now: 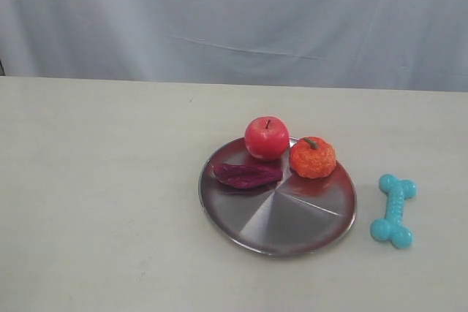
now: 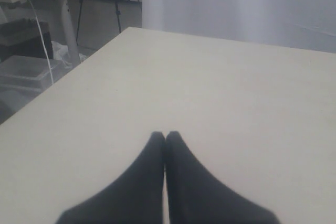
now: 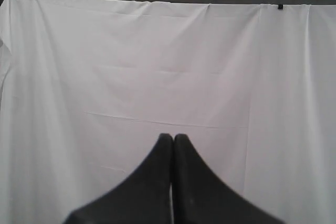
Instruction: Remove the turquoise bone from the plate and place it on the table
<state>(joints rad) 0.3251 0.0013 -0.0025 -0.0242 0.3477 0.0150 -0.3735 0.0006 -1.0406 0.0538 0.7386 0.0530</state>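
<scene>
Bone (image 1: 393, 210): was found flat on the table (image 1: 110, 217), just beside the plate (image 1: 292, 218).
Left claw (image 2: 165, 136): was pressed together.
Right claw (image 3: 172, 137): was pressed together.

Soft even light, faint shadows, reddish glare on the plate (image 1: 311, 242), wrist views slightly blurred
</scene>
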